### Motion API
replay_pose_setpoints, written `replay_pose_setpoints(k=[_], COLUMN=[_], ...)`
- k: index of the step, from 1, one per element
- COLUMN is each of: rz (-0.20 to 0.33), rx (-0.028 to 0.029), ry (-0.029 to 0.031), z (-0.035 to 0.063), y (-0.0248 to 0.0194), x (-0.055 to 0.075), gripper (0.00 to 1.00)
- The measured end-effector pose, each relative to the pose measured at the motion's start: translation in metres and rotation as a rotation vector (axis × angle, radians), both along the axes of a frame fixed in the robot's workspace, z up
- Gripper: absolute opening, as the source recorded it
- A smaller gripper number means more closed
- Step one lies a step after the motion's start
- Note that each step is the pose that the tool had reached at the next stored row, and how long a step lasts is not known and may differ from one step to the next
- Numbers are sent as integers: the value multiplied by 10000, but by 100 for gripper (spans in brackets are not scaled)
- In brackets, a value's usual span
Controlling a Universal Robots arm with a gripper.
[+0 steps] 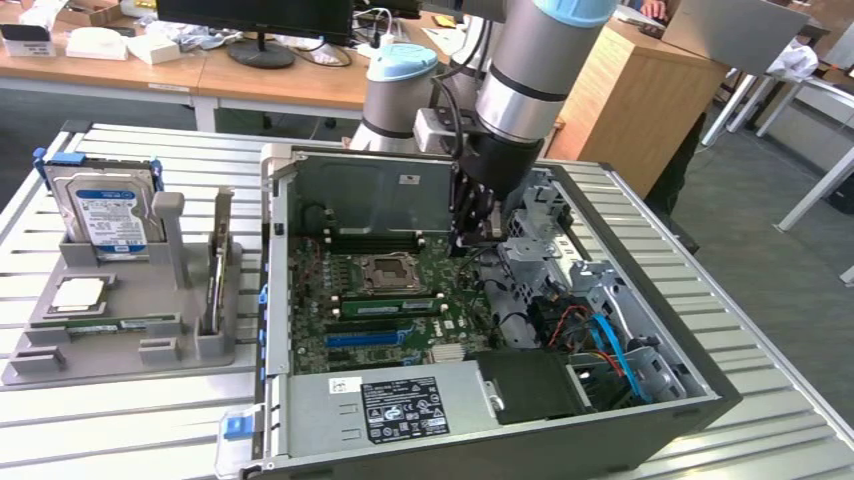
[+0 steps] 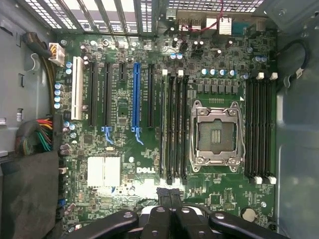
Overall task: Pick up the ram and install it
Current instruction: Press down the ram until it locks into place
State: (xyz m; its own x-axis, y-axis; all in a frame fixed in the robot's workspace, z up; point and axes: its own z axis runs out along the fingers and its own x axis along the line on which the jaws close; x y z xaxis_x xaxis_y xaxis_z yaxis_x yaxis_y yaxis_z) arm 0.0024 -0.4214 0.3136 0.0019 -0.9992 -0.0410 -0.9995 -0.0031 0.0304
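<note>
My gripper (image 1: 470,238) (image 2: 172,195) hangs inside the open computer case (image 1: 667,400), low over the motherboard (image 2: 119,149) and just off the end of the memory slots that run alongside the CPU socket (image 1: 390,272) (image 2: 215,134). Its fingers are pressed together with nothing between them. The ram (image 1: 387,305) (image 2: 163,124) stands on edge in the slot of that bank lying farthest from the CPU socket, and it looks level with the neighbouring empty slots, so I judge it seated rather than loose. With the fingers together I have one narrow tip, which suits working among these tight rows better than a spread grip would. On the far side of the ram from the CPU socket runs the blue expansion slot (image 1: 367,338) (image 2: 136,94), with black slots beside it. Metal brackets (image 1: 541,235) and a tangle of red and blue cables (image 1: 607,335) crowd in just beside my wrist, and these are what I could foul. The power supply (image 1: 387,405) sits beyond the expansion slots. Well apart from the CPU socket, outside the case, a grey fixture (image 1: 174,350) carries a hard drive (image 1: 107,215) and a green strip (image 1: 114,323) that I cannot identify.
</note>
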Motion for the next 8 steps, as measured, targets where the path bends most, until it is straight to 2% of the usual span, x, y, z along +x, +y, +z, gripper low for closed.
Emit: replay_pose_setpoints(k=[8], rz=[0], rx=[0], ry=[0], z=[-84], y=[0], x=[0], gripper=[10])
